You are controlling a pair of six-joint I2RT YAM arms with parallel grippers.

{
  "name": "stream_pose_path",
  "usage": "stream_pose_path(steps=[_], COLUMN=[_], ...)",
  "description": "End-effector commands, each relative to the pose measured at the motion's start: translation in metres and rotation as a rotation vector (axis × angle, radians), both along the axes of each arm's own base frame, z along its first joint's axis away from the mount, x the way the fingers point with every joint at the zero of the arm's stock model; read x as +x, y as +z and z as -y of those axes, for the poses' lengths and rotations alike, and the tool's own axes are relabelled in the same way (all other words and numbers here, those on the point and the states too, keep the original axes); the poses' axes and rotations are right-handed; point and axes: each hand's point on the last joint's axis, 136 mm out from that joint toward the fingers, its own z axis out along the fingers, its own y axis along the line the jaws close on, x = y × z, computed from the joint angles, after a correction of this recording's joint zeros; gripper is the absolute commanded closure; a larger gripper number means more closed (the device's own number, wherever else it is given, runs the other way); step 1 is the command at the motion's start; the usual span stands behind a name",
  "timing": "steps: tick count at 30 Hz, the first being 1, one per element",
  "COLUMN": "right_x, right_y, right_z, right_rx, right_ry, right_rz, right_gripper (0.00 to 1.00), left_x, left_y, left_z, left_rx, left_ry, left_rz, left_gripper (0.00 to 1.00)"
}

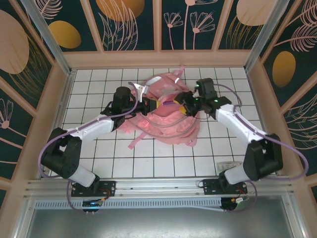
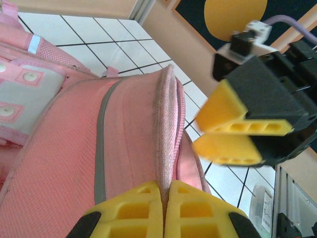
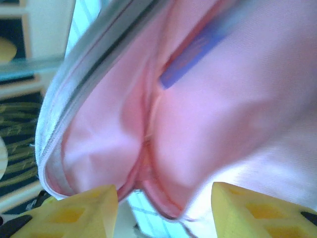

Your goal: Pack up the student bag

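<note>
The pink student bag point(image 1: 168, 124) lies flat in the middle of the tiled table, straps trailing toward the front. My left gripper point(image 1: 150, 105) comes in from the left and is shut on the bag's zipper edge point(image 2: 166, 148), the fabric rim pinched between its yellow fingers point(image 2: 143, 208). From the right, my right gripper point(image 1: 188, 106) faces it across the bag's mouth. It stands open point(image 3: 164, 191), with folded pink lining point(image 3: 213, 109) bulging just ahead of its fingers. A purple-blue item point(image 3: 190, 54) shows inside the bag, blurred.
A small clear packet point(image 1: 227, 164) lies on the tiles near the right arm's base. Wooden walls with a metal frame point(image 1: 158, 58) box in the table on three sides. Bare tiles point(image 1: 163, 161) stretch in front of the bag.
</note>
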Motion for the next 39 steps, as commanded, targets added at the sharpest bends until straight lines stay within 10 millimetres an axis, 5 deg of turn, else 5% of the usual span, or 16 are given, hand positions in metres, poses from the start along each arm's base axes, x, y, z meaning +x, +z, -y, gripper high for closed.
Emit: stream_pose_path(steps=[1,3,5,8,10,21,27,33,35,39], right_x=[-0.04,-0.074,-0.125,-0.183,-0.205,-0.232,-0.205,-0.233,-0.232,-0.194], right_y=[-0.04,-0.064,-0.088,-0.113,-0.125,-0.12,-0.152,-0.188,-0.196,-0.178], right_z=[0.081,0.132,0.177,0.208,0.218,0.243,0.205,0.208,0.211,0.227], right_rx=[-0.26,-0.406,-0.539,-0.618,-0.633,-0.659,-0.311,-0.263,-0.252,-0.312], right_ry=[-0.138,-0.313,-0.523,-0.707,-0.793,-1.252,-1.355,-1.476,-1.483,-1.391], right_rz=[-0.153,-0.305,-0.499,-0.673,-0.736,-0.85,-0.804,-0.833,-0.807,-0.586], right_gripper=[0.45,0.41,0.24,0.01,0.01,0.05,0.09,0.1,0.09,0.26], left_x=[0.003,0.004,0.005,0.006,0.007,0.002,0.002,0.004,0.004,0.004], left_y=[0.022,0.014,0.006,-0.001,0.0,0.002,0.0,0.006,0.005,0.007], left_z=[0.002,0.001,0.003,0.005,0.006,0.009,0.011,0.014,0.014,0.011], left_rx=[-0.051,-0.039,-0.032,-0.033,-0.046,-0.021,-0.018,-0.016,-0.006,0.01], left_ry=[-0.006,-0.001,-0.01,-0.014,-0.015,-0.057,-0.075,-0.083,-0.089,-0.077], left_rz=[0.121,0.125,0.12,0.109,0.106,0.114,0.094,0.095,0.09,0.096], left_gripper=[1.0,1.0,1.0,1.0,1.0,1.0,1.0,1.0,1.0,1.0])
